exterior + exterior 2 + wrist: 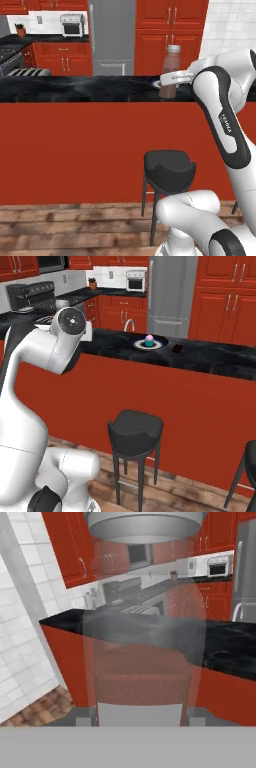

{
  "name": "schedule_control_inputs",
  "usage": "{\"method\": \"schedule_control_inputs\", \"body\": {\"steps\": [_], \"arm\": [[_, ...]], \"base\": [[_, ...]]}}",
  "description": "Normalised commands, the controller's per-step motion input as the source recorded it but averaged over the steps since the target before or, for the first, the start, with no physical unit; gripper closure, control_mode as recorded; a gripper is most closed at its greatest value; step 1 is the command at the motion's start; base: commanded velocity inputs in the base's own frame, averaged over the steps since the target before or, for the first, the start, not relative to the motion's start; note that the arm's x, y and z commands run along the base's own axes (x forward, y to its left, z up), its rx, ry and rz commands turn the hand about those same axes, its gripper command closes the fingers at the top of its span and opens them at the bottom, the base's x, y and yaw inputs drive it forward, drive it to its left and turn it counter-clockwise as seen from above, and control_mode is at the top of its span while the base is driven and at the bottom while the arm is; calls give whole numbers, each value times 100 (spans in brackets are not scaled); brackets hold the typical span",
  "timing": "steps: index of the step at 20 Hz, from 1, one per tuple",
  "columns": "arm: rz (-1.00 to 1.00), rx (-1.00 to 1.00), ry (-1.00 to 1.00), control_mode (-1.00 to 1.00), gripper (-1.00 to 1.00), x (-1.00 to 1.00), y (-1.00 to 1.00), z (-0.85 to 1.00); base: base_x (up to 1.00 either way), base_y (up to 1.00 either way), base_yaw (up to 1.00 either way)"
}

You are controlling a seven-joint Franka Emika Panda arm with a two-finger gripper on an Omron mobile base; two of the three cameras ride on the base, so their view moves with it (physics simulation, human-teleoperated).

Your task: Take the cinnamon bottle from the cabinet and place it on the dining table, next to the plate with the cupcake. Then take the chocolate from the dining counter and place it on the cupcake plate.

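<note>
Cinnamon bottle (pixel 170 71), left base view: upright in my gripper (pixel 172 77), long axis vertical, silver cap up, reddish-brown contents showing. Its foot sits at the level of the dining table (pixel 75 89), in the air on my side of the counter, short of the black marble top. A white rim that I take for the plate (pixel 156 83) shows just beside the bottle's base, on its left as this camera sees it.

Right base view: plate (pixel 151 344) with the teal-wrapped cupcake (pixel 149 340) rests on the marble, a small dark piece, probably the chocolate (pixel 177 348), near it to the right. My arm's elbow blocks the bottle and the hand from this side.

Hand view: bottle (pixel 142 662) fills the centre, clear wall and brown contents close to the lens, cap at top; the jaws are closed on its sides. Judgement: the bottle is not yet over the marble top, so the coming move is across to it, then down, then release.
</note>
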Motion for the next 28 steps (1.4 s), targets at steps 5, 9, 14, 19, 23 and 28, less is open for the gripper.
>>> {"method": "schedule_control_inputs", "body": {"steps": [5,9,14,19,23,28], "arm": [[0,0,0,100,100,0,0,0],[0,0,0,100,100,0,0,0],[0,0,0,100,100,0,0,0],[0,0,0,100,100,0,0,0],[0,0,0,100,100,0,0,0],[0,0,0,100,100,0,0,0]], "base": [[18,51,-29],[47,4,-15],[56,5,-8],[58,10,-4],[63,14,-5],[72,15,-5]]}}
